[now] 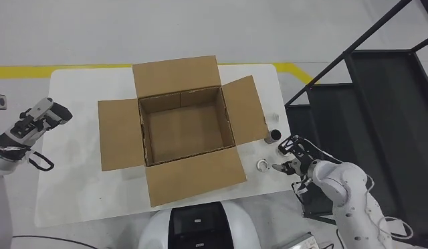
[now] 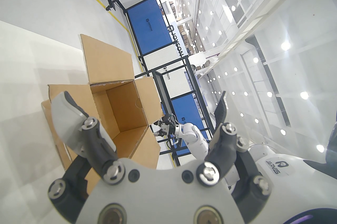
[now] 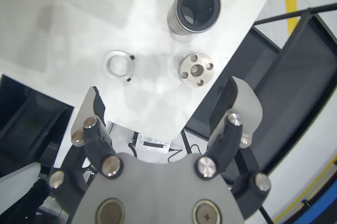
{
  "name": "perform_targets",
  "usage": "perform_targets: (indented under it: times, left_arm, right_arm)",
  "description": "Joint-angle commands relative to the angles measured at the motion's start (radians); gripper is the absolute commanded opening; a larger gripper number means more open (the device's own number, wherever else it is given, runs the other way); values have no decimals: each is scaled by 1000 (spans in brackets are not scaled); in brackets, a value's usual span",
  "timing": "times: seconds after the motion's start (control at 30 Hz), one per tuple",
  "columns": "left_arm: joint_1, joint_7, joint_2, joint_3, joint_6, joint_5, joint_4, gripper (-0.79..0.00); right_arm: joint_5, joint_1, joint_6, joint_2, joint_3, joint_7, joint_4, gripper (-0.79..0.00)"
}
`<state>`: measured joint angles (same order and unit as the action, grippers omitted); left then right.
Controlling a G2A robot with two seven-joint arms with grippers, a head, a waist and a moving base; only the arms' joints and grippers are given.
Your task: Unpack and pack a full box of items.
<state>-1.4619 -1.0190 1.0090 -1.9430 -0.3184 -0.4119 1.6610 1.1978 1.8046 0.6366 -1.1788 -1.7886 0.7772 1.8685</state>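
Left tool [image 2: 142, 101] hangs wide open and empty beyond the worktop's [image 1: 73, 189] left edge. An empty box [image 1: 187, 132] sits mid-worktop. A ring [image 3: 120, 65], disc [image 3: 196, 70] and upright sleeve [image 3: 196, 8] lie just ahead of the right tool [image 3: 163, 89], which is open, empty and far nearer.

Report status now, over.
Left gripper open, empty; right gripper open, empty. Box open, nothing inside. Cylinder, ring, flange on table near right gripper. Nothing blocking.
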Motion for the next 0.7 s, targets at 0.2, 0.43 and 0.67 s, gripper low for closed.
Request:
perform_targets:
  times: [0.2, 0.43, 0.67]
  left_arm:
    - [0, 0, 0, 0, 0, 0, 0, 0]
    - [0, 0, 0, 0, 0, 0, 0, 0]
    - [0, 0, 0, 0, 0, 0, 0, 0]
  right_arm:
    - [-175, 65, 11, 11, -74, 115, 182, 0]
    - [-175, 65, 11, 11, -74, 115, 182, 0]
    - [-171, 64, 11, 11, -72, 113, 181, 0]
